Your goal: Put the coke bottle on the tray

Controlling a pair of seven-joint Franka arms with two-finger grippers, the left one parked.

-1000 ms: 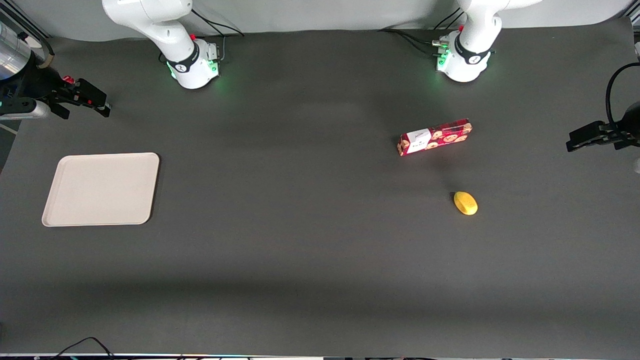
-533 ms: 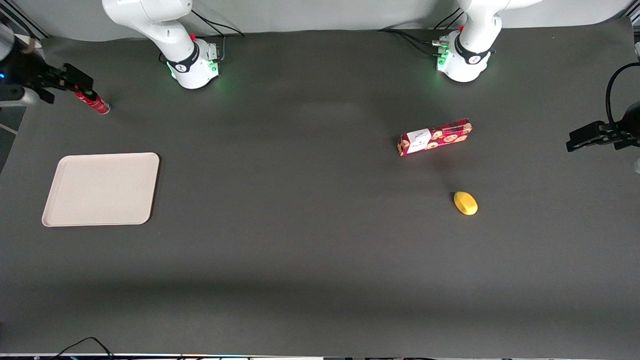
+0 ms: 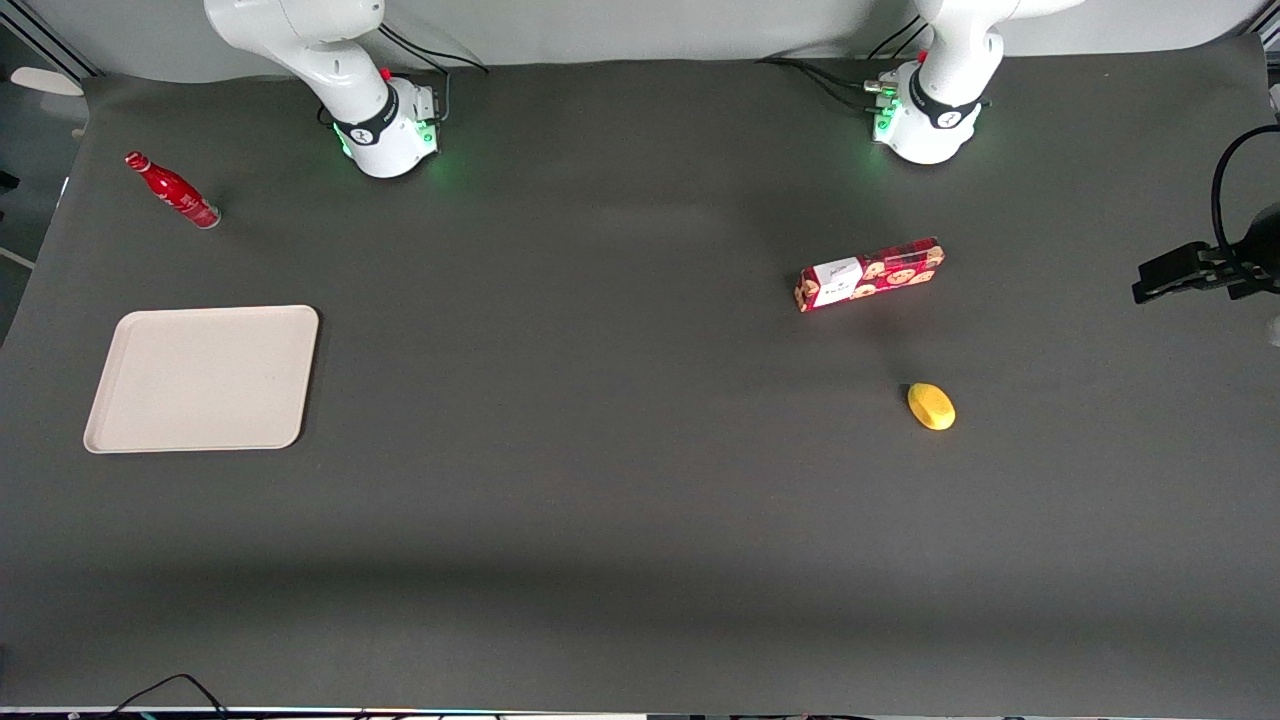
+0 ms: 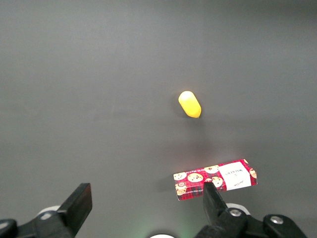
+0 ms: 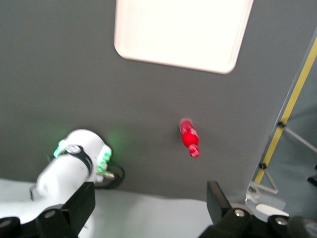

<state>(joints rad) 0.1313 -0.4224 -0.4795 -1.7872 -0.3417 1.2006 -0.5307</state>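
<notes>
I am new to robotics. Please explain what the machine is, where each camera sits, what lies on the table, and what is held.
These are two white robot arms mounted on a dark table. One picture looks at the table from the front; the other two come from cameras on the arms' wrists. On the table are a beige tray, a red coke bottle farther from the front camera than the tray, and, toward the parked arm's end, a red cookie box and a small yellow object. The working arm's gripper shows only in its own wrist picture: its two fingers are open above the table, with the bottle below, and hold nothing.
</notes>
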